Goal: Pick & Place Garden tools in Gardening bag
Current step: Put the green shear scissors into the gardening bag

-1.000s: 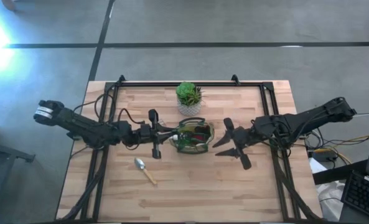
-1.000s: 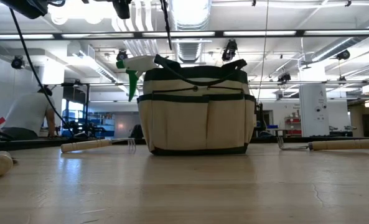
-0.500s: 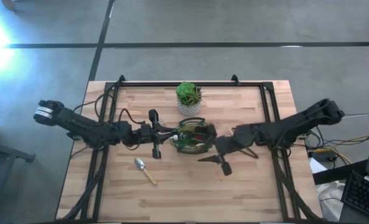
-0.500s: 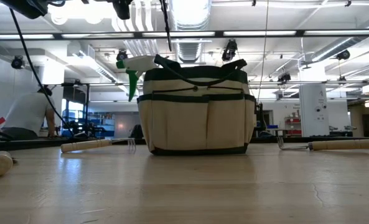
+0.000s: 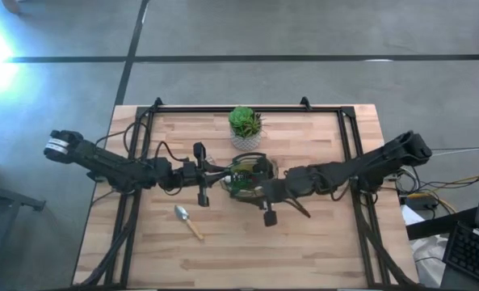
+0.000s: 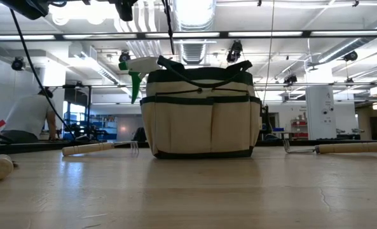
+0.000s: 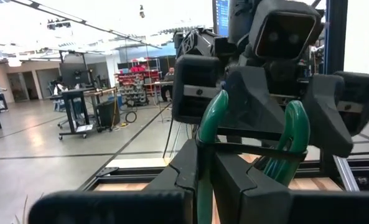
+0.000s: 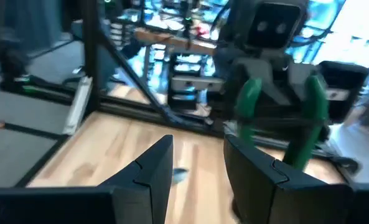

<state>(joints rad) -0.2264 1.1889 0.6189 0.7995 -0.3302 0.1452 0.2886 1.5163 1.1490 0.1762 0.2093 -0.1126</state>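
Wooden-handled trowel (image 5: 187,221) lay on the worktop (image 5: 320,242) toward its front left. Left claw (image 5: 216,173) was clamped on the gardening bag's (image 5: 248,177) green loop handle (image 7: 207,127) at the bag's left edge. Right claw (image 5: 265,196), fingers parted and empty, hung over the bag's front edge.

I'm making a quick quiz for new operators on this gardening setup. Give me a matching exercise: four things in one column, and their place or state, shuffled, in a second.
Things:
1. trowel
2. plant
3. left gripper
4. right gripper

Place or state:
A. fingers shut on a green loop handle of the gardening bag
B. lies flat on the table, apart from the bag
C. fingers open, nothing between them, close to the bag
D. stands upright in a white pot beside the bag

Pairs: 1-B, 2-D, 3-A, 4-C
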